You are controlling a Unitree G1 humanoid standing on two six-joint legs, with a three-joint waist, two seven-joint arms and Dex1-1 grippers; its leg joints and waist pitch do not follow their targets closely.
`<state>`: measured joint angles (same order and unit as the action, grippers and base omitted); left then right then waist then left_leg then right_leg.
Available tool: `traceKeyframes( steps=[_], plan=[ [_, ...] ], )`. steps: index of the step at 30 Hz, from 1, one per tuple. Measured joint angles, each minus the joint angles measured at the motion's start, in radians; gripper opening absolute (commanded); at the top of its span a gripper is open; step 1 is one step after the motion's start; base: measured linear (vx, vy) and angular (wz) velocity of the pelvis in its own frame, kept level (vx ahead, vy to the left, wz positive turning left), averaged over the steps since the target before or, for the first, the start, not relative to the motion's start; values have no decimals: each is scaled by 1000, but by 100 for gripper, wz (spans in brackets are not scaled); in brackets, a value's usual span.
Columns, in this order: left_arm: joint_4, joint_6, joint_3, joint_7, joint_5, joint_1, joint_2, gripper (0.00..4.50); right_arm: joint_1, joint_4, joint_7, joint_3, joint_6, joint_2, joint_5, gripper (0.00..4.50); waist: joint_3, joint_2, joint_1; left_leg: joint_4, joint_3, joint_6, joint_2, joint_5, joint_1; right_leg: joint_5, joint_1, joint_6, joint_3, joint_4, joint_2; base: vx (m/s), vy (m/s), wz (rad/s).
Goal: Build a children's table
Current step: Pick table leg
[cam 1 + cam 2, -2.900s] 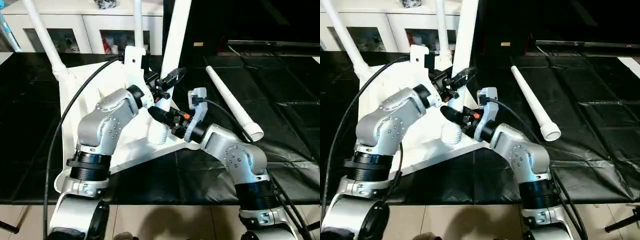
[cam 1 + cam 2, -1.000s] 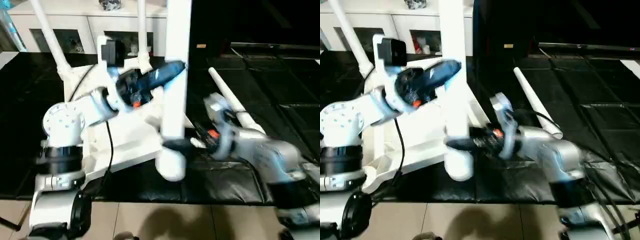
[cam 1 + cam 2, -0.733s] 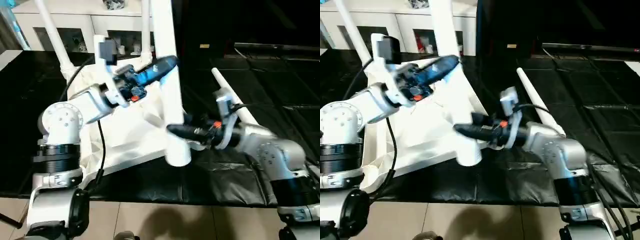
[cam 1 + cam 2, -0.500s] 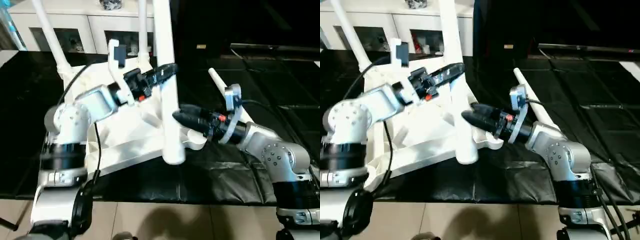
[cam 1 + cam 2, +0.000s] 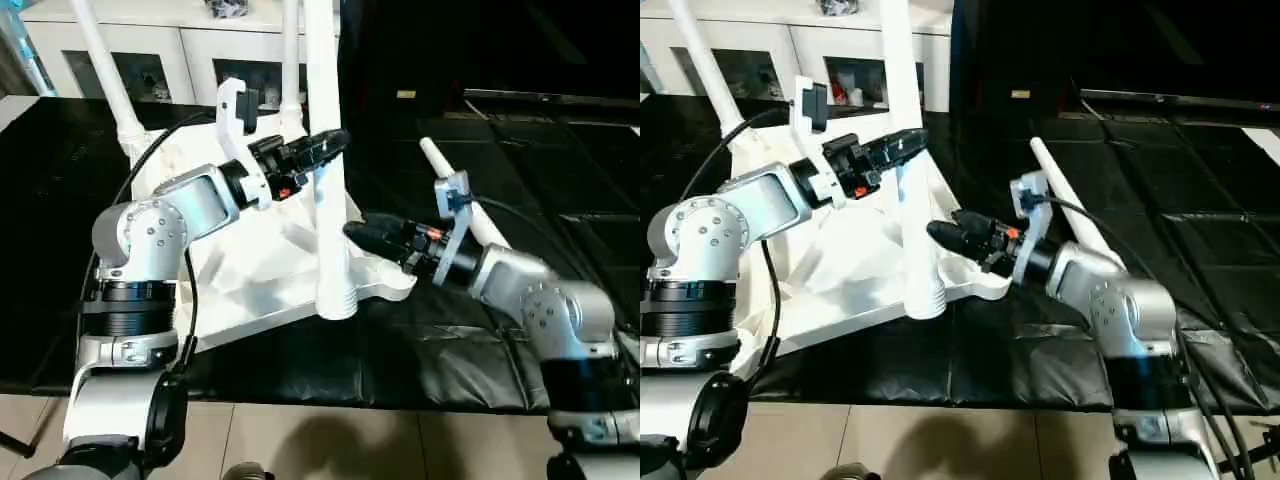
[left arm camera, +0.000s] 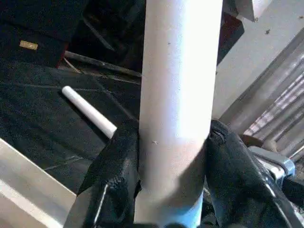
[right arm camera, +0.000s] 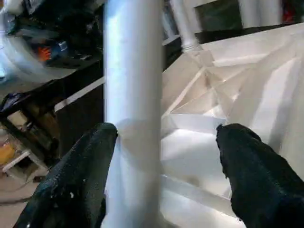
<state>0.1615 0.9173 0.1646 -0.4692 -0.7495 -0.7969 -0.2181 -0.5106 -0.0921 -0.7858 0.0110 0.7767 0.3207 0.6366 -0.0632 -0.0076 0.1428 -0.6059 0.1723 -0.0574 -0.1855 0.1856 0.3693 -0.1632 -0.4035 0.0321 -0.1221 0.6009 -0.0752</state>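
The tabletop (image 5: pixel 250 270) was lying upside down on the black mat (image 5: pixel 560 200), ribbed underside up, and it sat toward the mat's left side with its near corner close to the mat's front edge. Two legs were already standing in the far sockets: one at the far left corner (image 5: pixel 100 70) and one at the far right corner (image 5: pixel 291 60).

The left gripper (image 5: pixel 330 145) had its two black fingers (image 6: pixel 114 166) clamped on either side of a third leg (image 5: pixel 325 180), gripping it about midway up. That leg was more or less upright, its ribbed bottom end (image 5: pixel 335 300) down at the tabletop's near right corner, right by the corner socket (image 5: pixel 385 285). I honestly couldn't tell if it was seated in the socket or just beside it.

The right gripper (image 5: pixel 358 234) was spread wide in its wrist view, with the leg passing between the fingers (image 7: pixel 247 175), one finger against the tube and the other well clear, so it wasn't gripping anything.

The fourth leg (image 5: pixel 470 215) was lying flat on the mat to the right of the tabletop, behind the right arm. A white cabinet (image 5: pixel 150 60) stood past the mat's far edge.
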Motion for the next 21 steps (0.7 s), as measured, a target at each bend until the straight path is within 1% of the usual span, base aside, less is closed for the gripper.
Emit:
traceKeyframes(
  steps=[3, 11, 14, 17, 21],
  plan=[
    [-11, 0, -11, 0, 3, 0, 1, 177, -4, 0, -35, -19, 12, 8, 2, 362, 0, -4, -1, 0, 0, 0, 0, 0, 0, 0, 0, 0, 0, 0, 0, 0, 0, 0],
    [-28, -2, -39, -8, 29, 0, -5, 175, -27, -2, -75, -26, 30, 28, 1, 362, -1, -11, 0, 0, 0, 0, 0, 0, 0, 0, 0, 0, 0, 0, 0, 0, 0, 0],
    [-39, -7, -65, -21, 42, 0, -10, 175, -37, -12, -86, -61, 51, 40, -6, 362, -1, -12, 0, 0, 0, 0, 0, 0, 0, 0, 0, 0, 0, 0, 0, 0, 0, 0],
    [-55, -9, -86, -31, 49, 0, -10, 175, -45, -44, -98, -92, 57, 43, -28, 362, -2, -12, -1, 0, 0, 0, 0, 0, 0, 0, 0, 0, 0, 0, 0, 0, 0, 0],
    [-71, -10, -101, -50, 51, -3, -9, 175, -48, -68, -113, -119, 59, 41, -46, 362, -1, -12, -1, 0, 0, 0, 0, 0, 0, 0, 0, 0, 0, 1, 0, 0, 0, 0]
  ],
)
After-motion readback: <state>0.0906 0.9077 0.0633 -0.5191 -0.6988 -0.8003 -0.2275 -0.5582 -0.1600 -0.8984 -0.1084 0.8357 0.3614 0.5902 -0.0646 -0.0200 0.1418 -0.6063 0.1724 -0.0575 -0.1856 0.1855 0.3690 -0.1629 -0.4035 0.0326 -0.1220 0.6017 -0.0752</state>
